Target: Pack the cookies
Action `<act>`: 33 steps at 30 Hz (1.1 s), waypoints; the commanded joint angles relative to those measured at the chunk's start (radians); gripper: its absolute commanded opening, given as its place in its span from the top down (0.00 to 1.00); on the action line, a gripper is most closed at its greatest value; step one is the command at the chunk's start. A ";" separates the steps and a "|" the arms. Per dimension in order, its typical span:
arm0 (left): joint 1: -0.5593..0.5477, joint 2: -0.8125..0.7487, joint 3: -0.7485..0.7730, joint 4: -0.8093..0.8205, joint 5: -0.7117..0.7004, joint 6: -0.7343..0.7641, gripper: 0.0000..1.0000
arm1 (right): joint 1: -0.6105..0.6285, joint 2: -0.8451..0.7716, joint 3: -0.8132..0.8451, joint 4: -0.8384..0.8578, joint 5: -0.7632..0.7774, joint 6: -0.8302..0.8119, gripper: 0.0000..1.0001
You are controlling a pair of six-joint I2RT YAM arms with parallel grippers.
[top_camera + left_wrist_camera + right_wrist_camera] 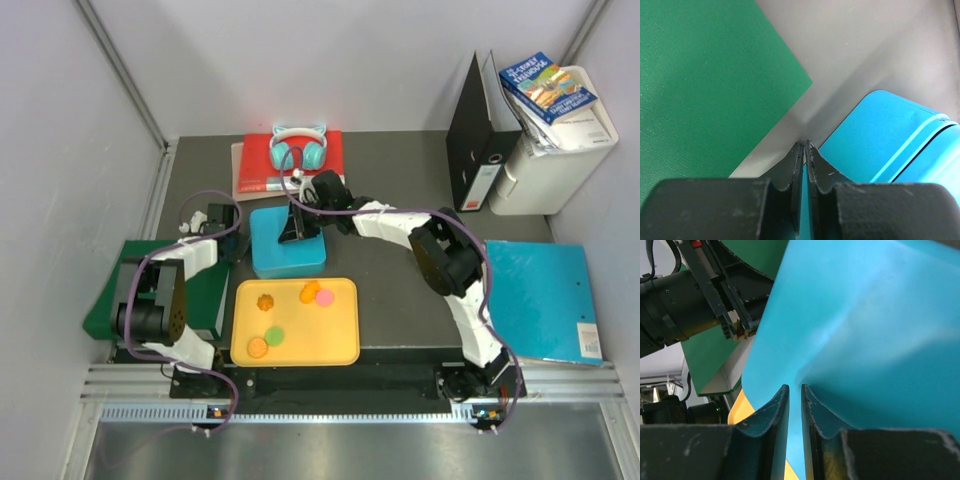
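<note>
Cookies: five cookies [274, 336] lie loose on the yellow tray [336, 338], near the front edge of the bench [400, 300]. We count three orange, one pink and one green.
Box: the blue box [275, 262] sits just beyond the tray, at 12 o'clock from it.
Relation: seen from above, the cookies lie at 6 o'clock from the right tool [795, 389] and at about 5 o'clock from the left tool [805, 144].
Axis: the cookies are round, so no side is better to grip. The tray runs 9 to 3 o'clock.
Nearer arm: the right, we judge, though it is busy at the box.
Right tool: the jaws are closed to a narrow slit over the blue box, and nothing is held.
Left tool: it sits at the box's 9 o'clock side, beside the green folder [710, 75], with its tips almost meeting. Blue shows in the slit, but we cannot tell whether it is pinched.
Next: we judge that the box has to be opened before any cookie is lifted.
</note>
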 commanded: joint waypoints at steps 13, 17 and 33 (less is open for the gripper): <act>0.049 -0.116 0.014 -0.214 -0.177 -0.018 0.91 | 0.048 0.078 0.144 -0.090 -0.036 -0.039 0.83; 0.112 -0.136 -0.017 -0.171 -0.120 -0.011 0.92 | 0.048 0.049 0.138 -0.077 -0.014 -0.037 0.82; 0.137 -0.011 0.011 -0.034 0.119 0.034 0.98 | -0.156 -0.356 -0.110 -0.104 0.245 -0.016 0.80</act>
